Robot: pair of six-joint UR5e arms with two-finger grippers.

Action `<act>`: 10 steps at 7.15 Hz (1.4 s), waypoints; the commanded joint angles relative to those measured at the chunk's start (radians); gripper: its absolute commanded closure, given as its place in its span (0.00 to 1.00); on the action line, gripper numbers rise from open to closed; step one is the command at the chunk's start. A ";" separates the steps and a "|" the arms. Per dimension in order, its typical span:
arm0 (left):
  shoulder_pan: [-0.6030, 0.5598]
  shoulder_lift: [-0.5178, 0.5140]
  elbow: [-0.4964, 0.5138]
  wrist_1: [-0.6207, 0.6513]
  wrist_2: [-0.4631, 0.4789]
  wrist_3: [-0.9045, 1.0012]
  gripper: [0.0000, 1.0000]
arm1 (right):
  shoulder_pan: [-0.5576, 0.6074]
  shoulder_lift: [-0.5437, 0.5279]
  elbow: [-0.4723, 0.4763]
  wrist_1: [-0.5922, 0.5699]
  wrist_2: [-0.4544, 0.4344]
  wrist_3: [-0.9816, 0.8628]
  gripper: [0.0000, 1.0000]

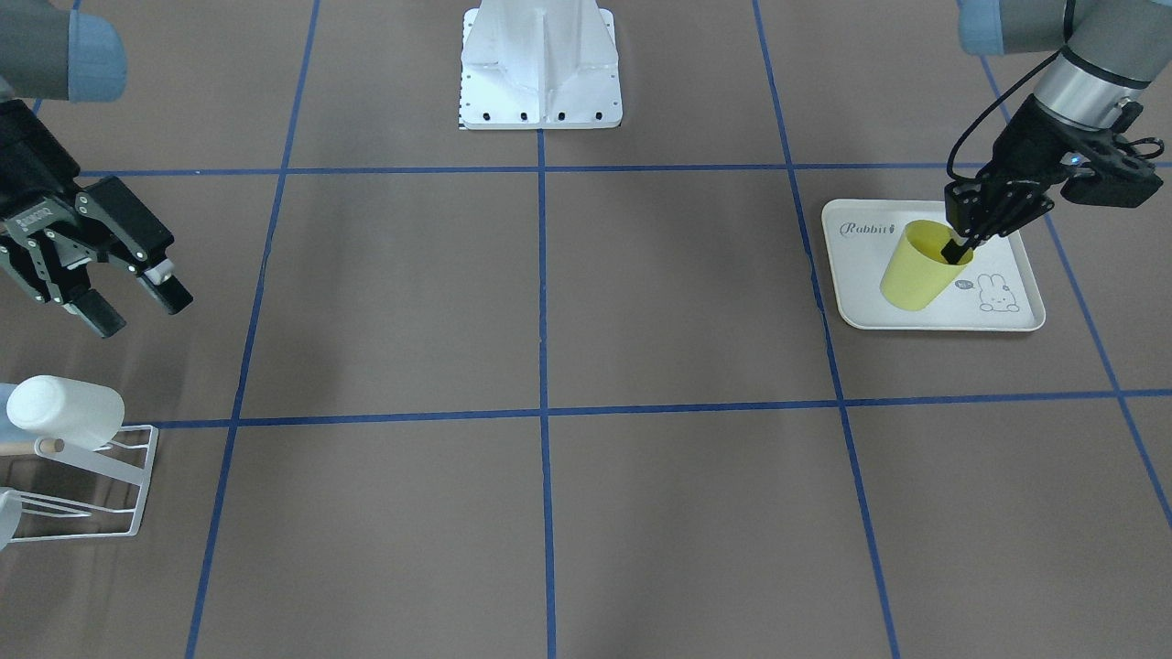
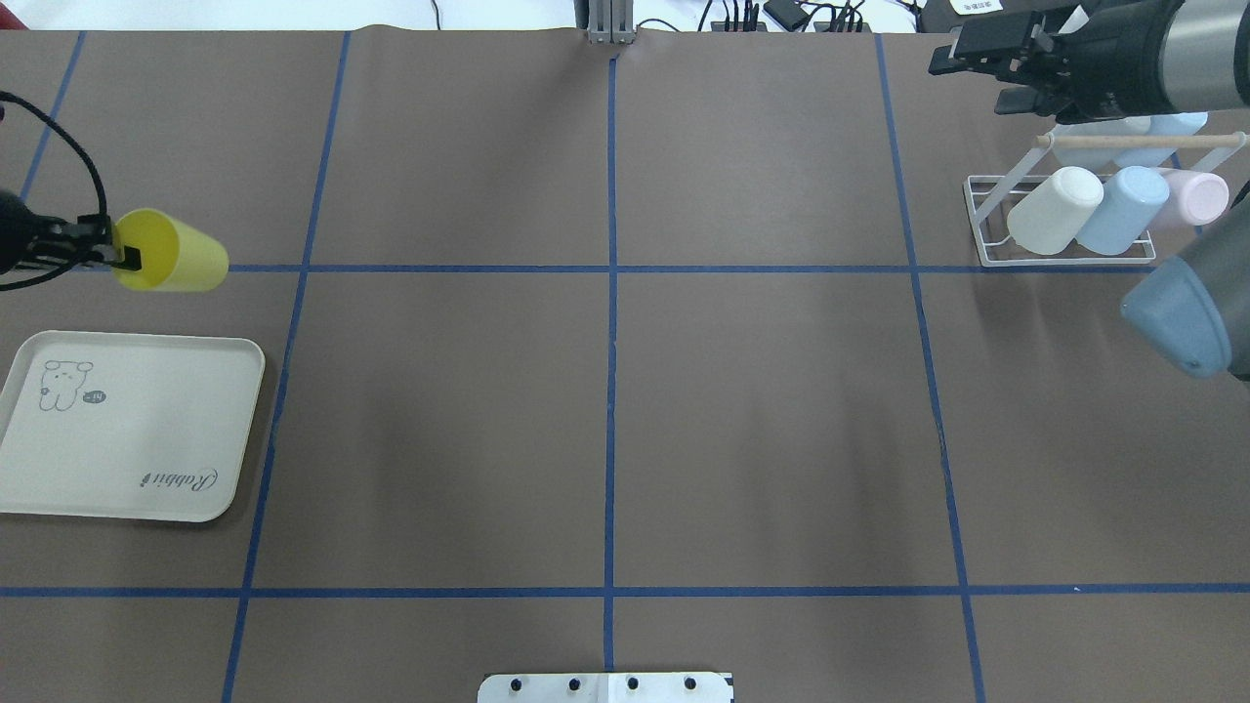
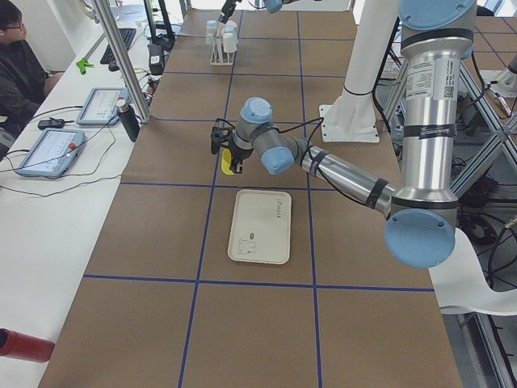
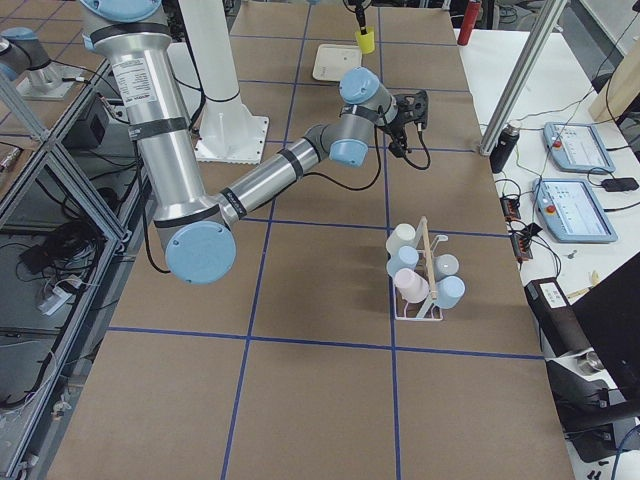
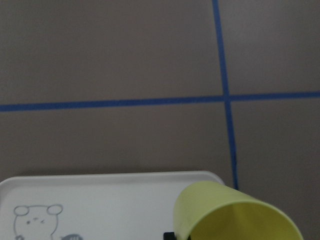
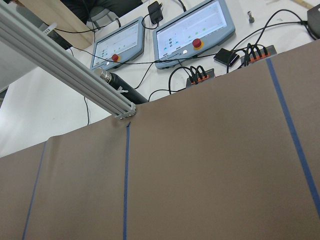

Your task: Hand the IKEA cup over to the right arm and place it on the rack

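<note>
The yellow IKEA cup (image 1: pixel 918 272) hangs tilted in the air just beyond the cream rabbit-print tray (image 1: pixel 934 322). My left gripper (image 1: pixel 958 249) is shut on its rim, one finger inside the mouth. The cup also shows in the overhead view (image 2: pixel 176 256), the left wrist view (image 5: pixel 235 212) and the exterior left view (image 3: pixel 230 162). My right gripper (image 1: pixel 142 311) is open and empty, held above the table close to the white wire rack (image 1: pixel 92 480). The rack (image 2: pixel 1064 256) has a wooden peg and holds white, pale blue and pink cups.
The tray (image 2: pixel 127 439) lies on the robot's left side of the table. The white robot base (image 1: pixel 540 69) stands at the table's middle edge. Blue tape lines grid the brown table. Monitors and cables lie beyond the far edge (image 6: pixel 190 35).
</note>
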State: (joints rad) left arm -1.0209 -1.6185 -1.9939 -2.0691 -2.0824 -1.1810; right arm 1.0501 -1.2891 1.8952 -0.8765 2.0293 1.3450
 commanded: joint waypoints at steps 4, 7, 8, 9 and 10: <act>0.151 -0.202 0.154 -0.451 0.275 -0.778 1.00 | -0.216 0.034 -0.036 0.304 -0.243 0.406 0.00; 0.153 -0.240 0.335 -0.898 0.361 -0.997 1.00 | -0.386 0.118 -0.036 0.350 -0.475 0.528 0.00; 0.154 -0.294 0.354 -0.914 0.361 -1.069 1.00 | -0.410 0.132 -0.047 0.417 -0.510 0.569 0.00; 0.177 -0.354 0.374 -0.966 0.363 -1.136 1.00 | -0.439 0.134 -0.076 0.501 -0.568 0.577 0.00; 0.214 -0.372 0.389 -1.040 0.401 -1.164 1.00 | -0.453 0.142 -0.100 0.533 -0.586 0.579 0.00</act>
State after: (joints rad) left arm -0.8413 -1.9531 -1.6258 -3.0320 -1.7112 -2.2948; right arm 0.6202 -1.1562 1.8233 -0.3993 1.4799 1.9143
